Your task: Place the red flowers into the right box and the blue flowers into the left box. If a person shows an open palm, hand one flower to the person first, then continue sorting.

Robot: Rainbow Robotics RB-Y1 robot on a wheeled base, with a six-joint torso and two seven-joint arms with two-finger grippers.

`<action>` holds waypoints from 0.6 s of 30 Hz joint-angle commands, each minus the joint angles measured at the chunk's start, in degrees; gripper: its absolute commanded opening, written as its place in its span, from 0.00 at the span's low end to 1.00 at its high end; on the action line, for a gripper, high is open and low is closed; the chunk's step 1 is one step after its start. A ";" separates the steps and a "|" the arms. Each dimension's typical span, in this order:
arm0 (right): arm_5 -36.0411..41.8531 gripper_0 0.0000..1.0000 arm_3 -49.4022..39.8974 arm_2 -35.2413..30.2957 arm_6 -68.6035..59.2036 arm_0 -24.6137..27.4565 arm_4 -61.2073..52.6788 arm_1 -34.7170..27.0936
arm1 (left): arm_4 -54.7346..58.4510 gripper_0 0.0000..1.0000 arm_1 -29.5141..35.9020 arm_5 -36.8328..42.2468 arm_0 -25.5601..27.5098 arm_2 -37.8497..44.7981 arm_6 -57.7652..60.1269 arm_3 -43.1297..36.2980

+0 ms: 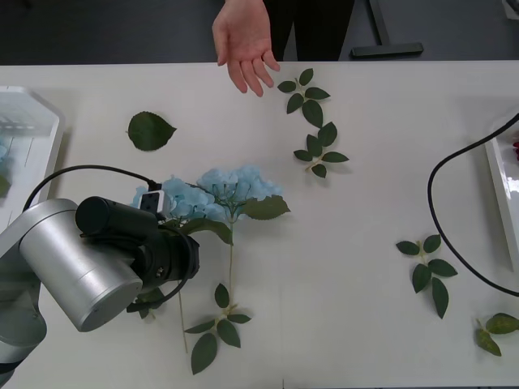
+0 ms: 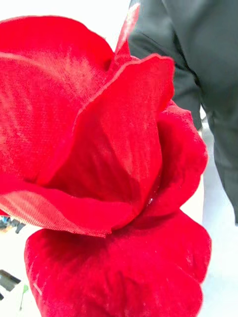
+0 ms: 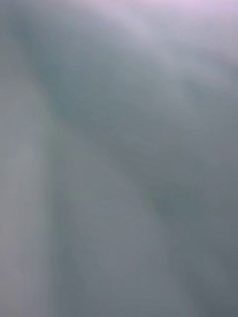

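At the far left we see the left box (image 1: 32, 121), a shallow white plastic tray with a raised rim and ribbed bottom; something pale blue lies in it at the frame's edge, too little of it in sight to name. In front of it the left arm (image 1: 77, 263), a smooth silver cylinder with a black wrist, reaches over the table (image 1: 365, 162) to the blue flowers (image 1: 215, 194), two fluffy pale blue clusters lying side by side on thin green stems with broad leaves. The left gripper sits hidden under the wrist, and we cannot tell whether it is wide, narrow or holding anything. A single round leaf (image 1: 150, 130) lies beyond the flowers, apart from them. At the far edge of the table, near the middle, a person's hand (image 1: 243, 42) is held out, palm open, fingers pointing down toward the table. Just right of it a leaf sprig (image 1: 315, 121) curves across the white surface, and two more sprigs lie farther right. A black cable (image 1: 442, 219) loops toward the right box (image 1: 503, 194), a white tray with a raised rim, where a bit of dark red shows at the edge. In the right wrist view a red flower (image 2: 104, 163) with velvety, ribbed cloth petals sits close up; the right gripper's state we cannot tell.
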 commanded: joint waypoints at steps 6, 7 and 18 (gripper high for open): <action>-1.75 0.00 -2.31 2.77 2.70 -3.50 -3.65 1.66 | -0.50 0.00 1.51 0.43 -1.54 0.84 1.67 -1.59; -1.75 0.00 -2.31 3.12 2.70 -3.50 -3.65 1.66 | -0.50 0.00 1.51 0.43 -1.54 0.84 1.67 -1.59; -1.93 0.00 -2.31 3.64 2.61 -3.41 -3.65 1.75 | -0.50 0.00 1.51 0.43 -1.54 0.84 1.67 -1.59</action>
